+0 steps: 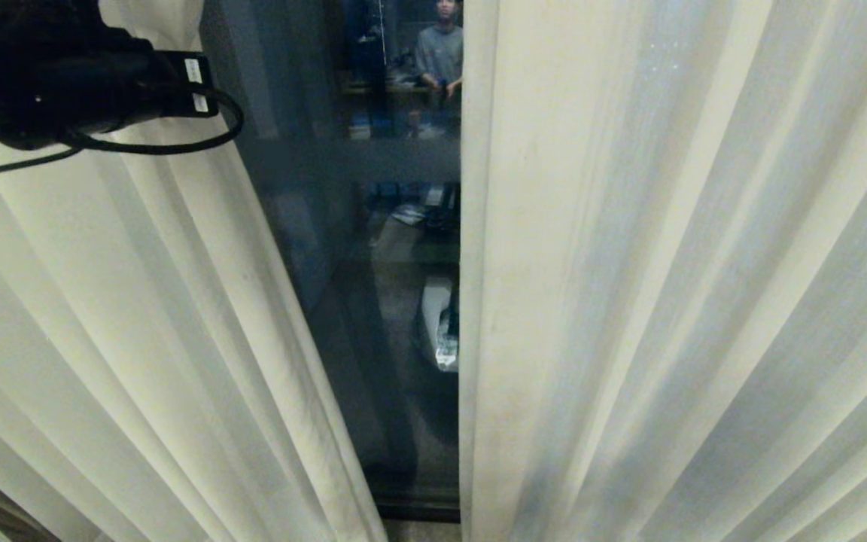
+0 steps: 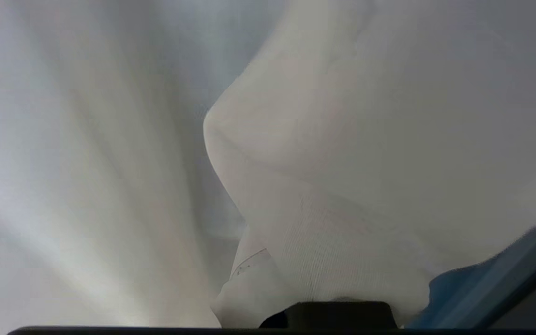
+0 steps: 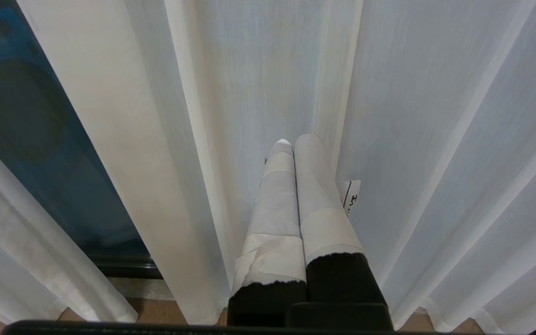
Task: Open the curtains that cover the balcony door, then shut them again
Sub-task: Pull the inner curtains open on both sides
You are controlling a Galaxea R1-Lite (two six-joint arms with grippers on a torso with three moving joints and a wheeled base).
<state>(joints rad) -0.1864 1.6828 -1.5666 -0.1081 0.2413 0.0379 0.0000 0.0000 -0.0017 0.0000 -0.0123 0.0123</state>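
Glass door (image 1: pixel 373 301) behind; left fingers (image 2: pixel 296 260) pinched under curtain (image 2: pixel 365 139) fold.

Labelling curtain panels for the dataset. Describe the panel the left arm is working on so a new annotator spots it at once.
Start at the balcony door, the dark glass strip down the middle of the head view. The curtains hang on both sides; take the left panel, beneath the black left arm. Unlike the right panel, whose edge drops straight, its edge slants away from the glass.
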